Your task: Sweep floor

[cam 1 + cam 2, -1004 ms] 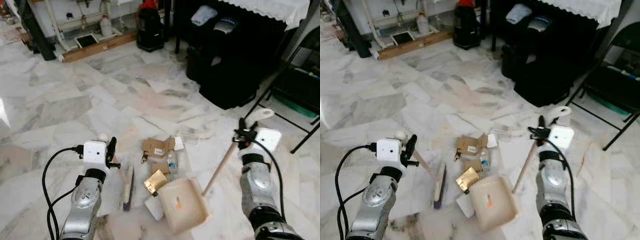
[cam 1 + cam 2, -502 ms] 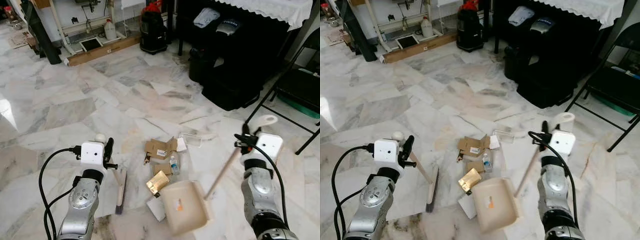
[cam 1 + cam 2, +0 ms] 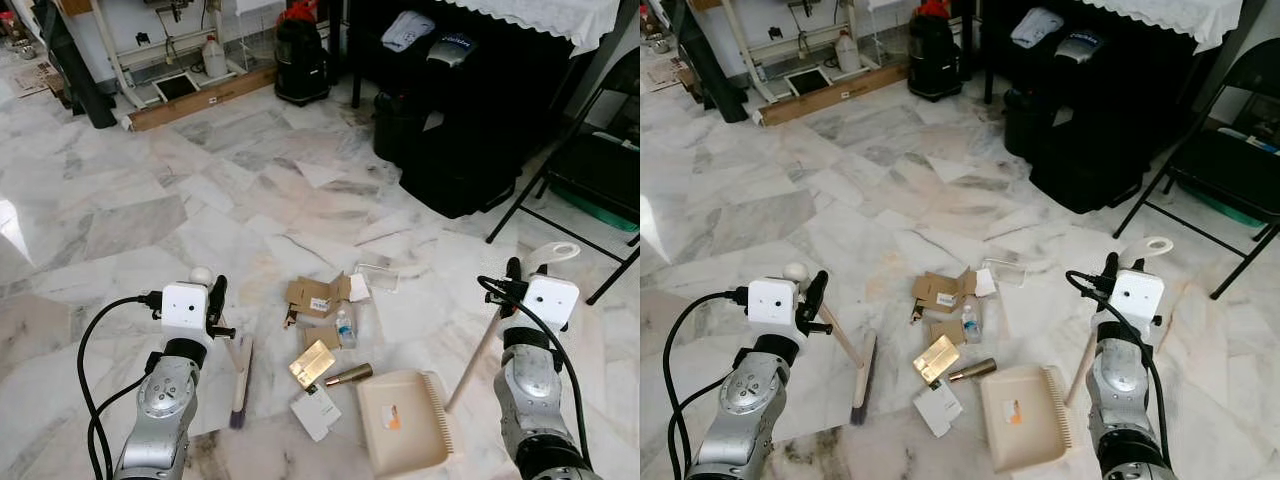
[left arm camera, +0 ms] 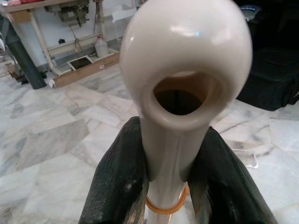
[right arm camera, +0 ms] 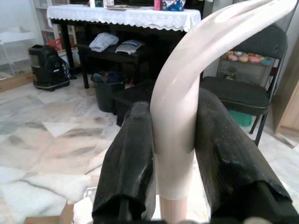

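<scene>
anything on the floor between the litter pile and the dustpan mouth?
Nothing visible does. The dustpan lies just right of the litter: gold packet, white card, brown tube. Bare marble separates them. The brush head, held by the left gripper, sits left of the pile.

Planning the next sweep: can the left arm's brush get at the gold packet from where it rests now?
Probably yes. The left claw grips the brush, whose head rests on bare marble left of the gold packet; nothing lies between them, and the dustpan waits on the packet's far side.
</scene>
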`<state>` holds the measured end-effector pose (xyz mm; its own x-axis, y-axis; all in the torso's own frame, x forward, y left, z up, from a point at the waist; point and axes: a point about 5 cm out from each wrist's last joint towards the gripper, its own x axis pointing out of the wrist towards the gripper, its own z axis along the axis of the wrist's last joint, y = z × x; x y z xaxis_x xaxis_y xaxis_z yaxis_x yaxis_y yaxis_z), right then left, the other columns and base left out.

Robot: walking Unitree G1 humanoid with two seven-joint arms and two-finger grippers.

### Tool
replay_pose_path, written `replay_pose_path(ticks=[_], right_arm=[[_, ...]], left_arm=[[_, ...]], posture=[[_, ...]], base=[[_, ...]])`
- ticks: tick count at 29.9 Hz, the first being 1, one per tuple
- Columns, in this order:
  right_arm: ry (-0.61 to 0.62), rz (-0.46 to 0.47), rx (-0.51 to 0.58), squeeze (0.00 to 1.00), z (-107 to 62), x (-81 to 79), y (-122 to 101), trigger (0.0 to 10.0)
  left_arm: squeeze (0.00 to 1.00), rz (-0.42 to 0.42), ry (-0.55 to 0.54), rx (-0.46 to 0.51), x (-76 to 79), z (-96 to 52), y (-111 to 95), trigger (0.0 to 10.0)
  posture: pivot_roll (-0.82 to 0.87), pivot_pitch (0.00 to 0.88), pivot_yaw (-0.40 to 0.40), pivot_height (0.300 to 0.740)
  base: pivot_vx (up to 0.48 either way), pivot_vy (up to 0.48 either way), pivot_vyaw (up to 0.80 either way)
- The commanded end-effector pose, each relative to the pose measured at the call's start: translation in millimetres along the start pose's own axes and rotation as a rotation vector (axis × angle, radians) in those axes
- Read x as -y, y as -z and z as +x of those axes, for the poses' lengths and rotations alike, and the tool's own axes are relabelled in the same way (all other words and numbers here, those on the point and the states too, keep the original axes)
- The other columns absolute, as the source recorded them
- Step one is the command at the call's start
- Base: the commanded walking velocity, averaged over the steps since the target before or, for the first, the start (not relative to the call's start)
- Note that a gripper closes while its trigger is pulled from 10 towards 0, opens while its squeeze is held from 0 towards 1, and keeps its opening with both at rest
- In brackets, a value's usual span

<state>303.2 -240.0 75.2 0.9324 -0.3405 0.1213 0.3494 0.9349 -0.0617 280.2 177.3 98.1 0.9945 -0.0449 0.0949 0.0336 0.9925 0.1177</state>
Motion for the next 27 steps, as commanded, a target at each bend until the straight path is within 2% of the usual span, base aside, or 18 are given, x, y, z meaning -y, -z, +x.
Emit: replay_pose_path(ticks=[1,17,23,27], right_arm=[[-0.007,0.002,-0.001,0.0,-0.4,-1.8,1,10.0],[-0.023,-0.015,-0.05,0.0,-3.8,-5.8,11,10.0],[-0.063,-0.096,-0.013,0.0,-2.5,-12.2,8,10.0],[-0.062,-0.1,-0.02,0.0,-3.5,-16.3,10,10.0]], left_arm=[[0.0,-0.001,-0.007,0.031,-3.5,1.6,-6,10.0],[0.0,0.01,-0.006,0.026,-9.4,0.8,-7,10.0],[0.0,0.013,0.001,0.025,-10.9,0.8,-7,10.0],[0.0,0.017,0.005,0.027,-12.5,1.0,-8,10.0]], posture=[[0.08,0.097,0.019,0.74],[0.1,0.097,0.028,0.74],[0.11,0.087,0.035,0.74],[0.11,0.082,0.037,0.74]], base=[[0.0,0.0,0.0],[0.0,0.0,0.0],[0.0,0.0,0.0],[0.0,0.0,0.0]])
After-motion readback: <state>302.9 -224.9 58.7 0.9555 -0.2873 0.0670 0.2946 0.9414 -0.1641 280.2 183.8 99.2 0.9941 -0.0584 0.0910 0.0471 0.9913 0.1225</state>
